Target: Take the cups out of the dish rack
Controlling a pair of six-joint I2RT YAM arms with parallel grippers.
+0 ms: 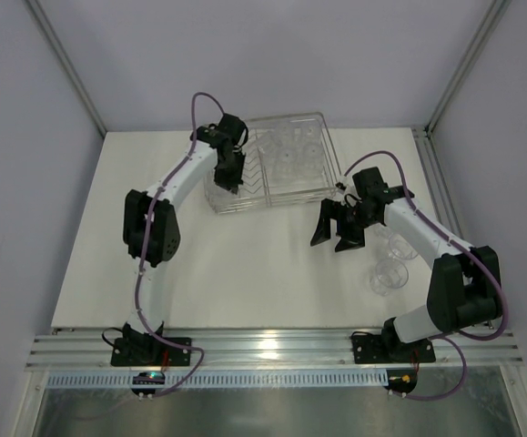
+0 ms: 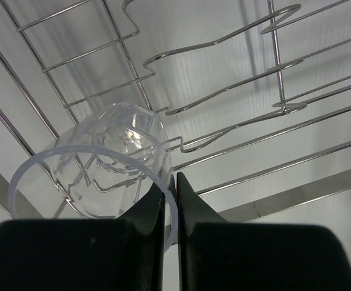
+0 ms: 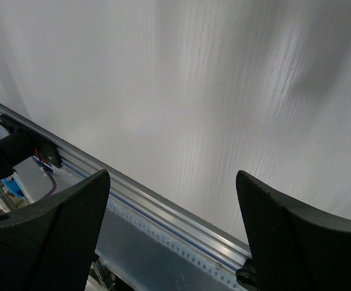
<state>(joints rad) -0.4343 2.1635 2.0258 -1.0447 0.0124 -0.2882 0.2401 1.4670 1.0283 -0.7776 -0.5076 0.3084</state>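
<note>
**Firmly pinched: left claw (image 2: pixel 170 182) grips a clear, colourless plastic tumbler (image 2: pixel 111 154) inside the silvery wire dish rack (image 2: pixel 223 121)**

Two black fingers of the left claw are clenched on the tumbler's round rim, with the thin wall caught between them. The tumbler's body sits just left of the fingertips. Its open mouth faces the claw and its base points away toward the rack's wires. Whether the base is on the wires or clear of them cannot be told. More clear tumblers (image 1: pixel 290 155) stand in the rack beyond the claw.

The right claw (image 1: pixel 339 228) is released, jaws wide and holding nothing. It hangs over the bare surface, apart from the rack's near edge. Two unloaded tumblers (image 1: pixel 389 276) stand to its right, beside its arm.

The step in hand appears to be adjusting this tumbler within the rack. A pinch on one side of a rim is off-centre, so the tumbler may swing or slip. A slow, straight rise should clear the V-shaped wire dividers (image 1: pixel 256 177) before any sideways move.

The white matte surface (image 1: pixel 245 273) ends at a ribbed aluminium rail (image 1: pixel 272 346) where both arms are bolted. Pale grey walls and slim metal frame posts (image 1: pixel 63 64) enclose the cell.
</note>
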